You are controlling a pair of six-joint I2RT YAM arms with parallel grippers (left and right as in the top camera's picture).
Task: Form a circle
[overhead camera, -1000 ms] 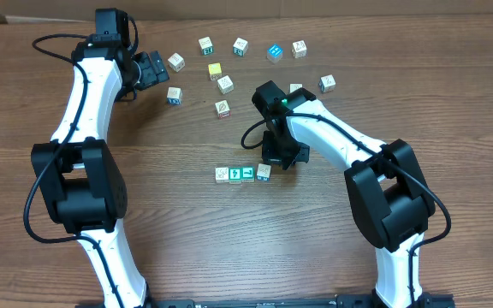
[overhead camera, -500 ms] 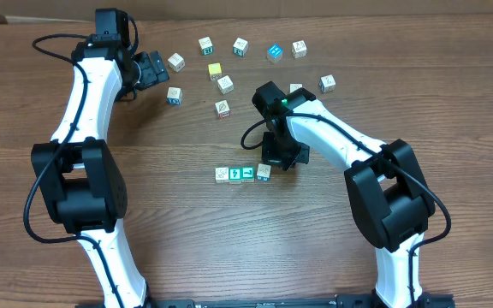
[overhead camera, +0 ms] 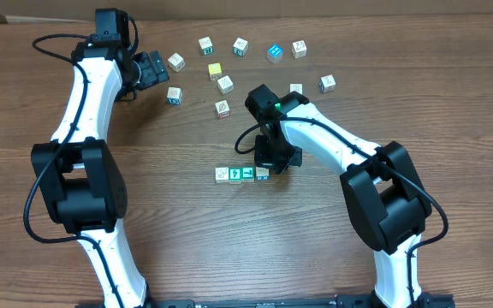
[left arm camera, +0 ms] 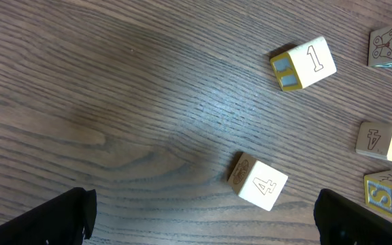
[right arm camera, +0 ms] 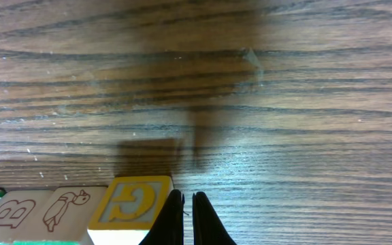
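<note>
right gripper [right arm camera: 188, 207] was clamped shut on nothing, tips just beside G block [right arm camera: 131, 203] ending the mid-table row [overhead camera: 234, 174], left gripper [overhead camera: 154, 70] gaped; blocks [overhead camera: 215, 71] looked light, rigid, slick, so pinch opposite flat faces

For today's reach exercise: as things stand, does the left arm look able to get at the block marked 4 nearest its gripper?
Probably yes. The left gripper is open, the block marked 4 lies uncovered just ahead of it, and the block marked 1 stands well apart.
</note>
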